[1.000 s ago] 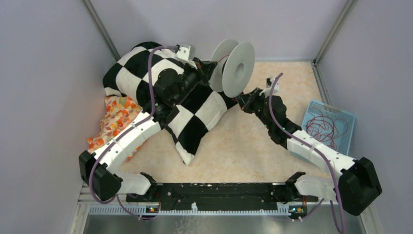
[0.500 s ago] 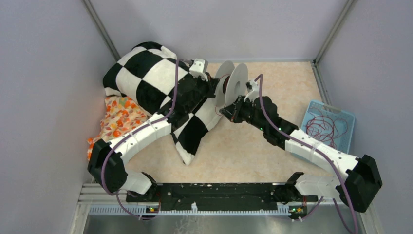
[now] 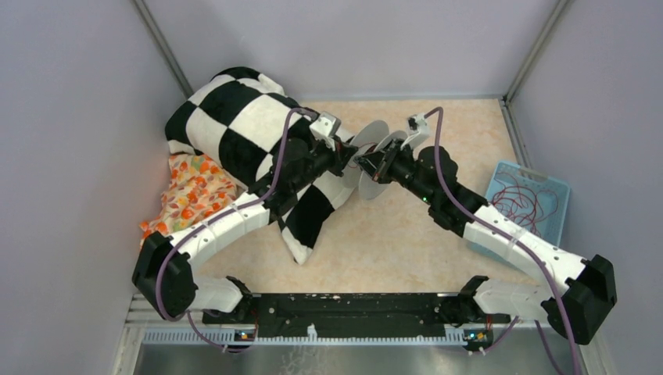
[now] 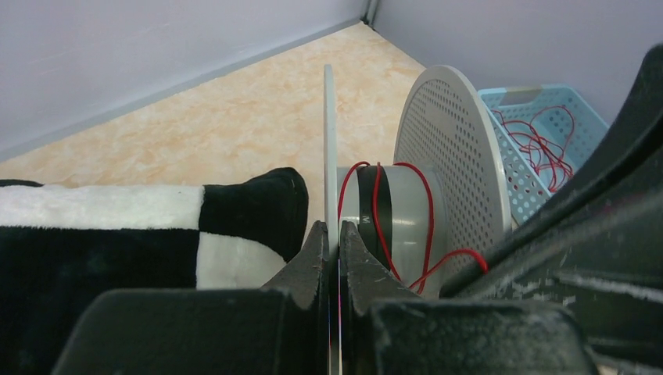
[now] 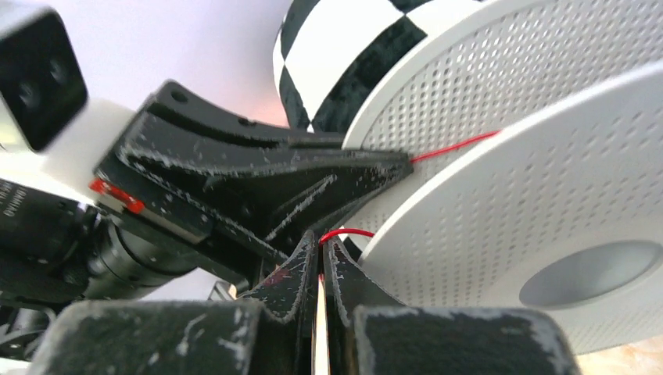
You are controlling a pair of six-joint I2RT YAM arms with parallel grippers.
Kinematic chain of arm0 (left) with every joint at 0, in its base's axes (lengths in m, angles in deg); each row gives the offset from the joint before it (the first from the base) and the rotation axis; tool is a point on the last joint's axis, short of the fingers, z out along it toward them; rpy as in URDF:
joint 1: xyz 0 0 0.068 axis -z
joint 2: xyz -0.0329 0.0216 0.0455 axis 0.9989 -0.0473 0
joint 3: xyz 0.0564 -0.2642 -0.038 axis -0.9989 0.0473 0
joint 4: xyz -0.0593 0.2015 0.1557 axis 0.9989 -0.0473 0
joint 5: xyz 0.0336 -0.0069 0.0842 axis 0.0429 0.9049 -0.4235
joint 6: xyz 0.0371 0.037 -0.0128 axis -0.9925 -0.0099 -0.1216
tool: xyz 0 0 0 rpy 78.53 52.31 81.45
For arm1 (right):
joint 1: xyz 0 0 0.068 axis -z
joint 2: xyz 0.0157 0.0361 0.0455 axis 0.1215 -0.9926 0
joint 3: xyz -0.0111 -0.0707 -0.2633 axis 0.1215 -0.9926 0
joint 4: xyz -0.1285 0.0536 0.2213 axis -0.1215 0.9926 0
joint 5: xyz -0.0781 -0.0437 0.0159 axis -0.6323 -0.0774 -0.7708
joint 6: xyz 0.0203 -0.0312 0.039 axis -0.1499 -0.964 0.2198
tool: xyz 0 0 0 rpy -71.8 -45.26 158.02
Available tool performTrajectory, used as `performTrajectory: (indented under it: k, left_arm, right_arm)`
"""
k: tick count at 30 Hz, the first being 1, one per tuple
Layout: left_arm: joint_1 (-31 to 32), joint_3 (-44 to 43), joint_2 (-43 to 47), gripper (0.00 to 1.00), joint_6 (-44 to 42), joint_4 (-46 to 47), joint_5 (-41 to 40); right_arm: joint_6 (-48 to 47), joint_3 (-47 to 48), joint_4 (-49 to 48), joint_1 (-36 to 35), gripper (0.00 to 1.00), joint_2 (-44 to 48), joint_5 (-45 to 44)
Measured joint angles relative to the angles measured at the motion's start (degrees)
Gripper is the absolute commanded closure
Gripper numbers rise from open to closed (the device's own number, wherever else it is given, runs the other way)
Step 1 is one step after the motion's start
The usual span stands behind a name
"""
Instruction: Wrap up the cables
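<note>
A white spool (image 3: 377,160) with two perforated flanges hangs tilted above the table at the back middle. My left gripper (image 3: 349,157) is shut on the thin edge of one flange (image 4: 331,133). A thin red cable (image 4: 378,209) is wound a few turns round the grey hub (image 4: 403,205). My right gripper (image 3: 367,162) is shut on the red cable (image 5: 345,232) right at the spool (image 5: 547,226), beside the left gripper's fingers (image 5: 258,176). More loose red cables (image 3: 522,205) lie in the blue basket.
A black-and-white checked pillow (image 3: 234,125) lies at the back left under my left arm, with an orange-patterned cloth (image 3: 188,191) beside it. The blue basket (image 3: 539,176) stands by the right wall. Grey walls close in the back and both sides.
The spool has come down and forward and tilted over. My right gripper has moved left and up to the spool, between its flanges. My left arm has moved down.
</note>
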Motion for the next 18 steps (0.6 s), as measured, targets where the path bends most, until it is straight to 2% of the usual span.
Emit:
performTrajectory:
  k: [10, 18]
  left_arm:
    - [0.0, 6.0, 3.5, 1.0, -5.5, 5.9, 3.1]
    - [-0.1, 7.8, 5.0, 1.0, -17.4, 8.9, 7.9]
  right_arm:
    - [3.6, -0.8, 0.0, 1.4, 1.0, 2.3, -0.5]
    - [3.4, -0.6, 1.3, 1.4, 1.0, 2.8, 1.5]
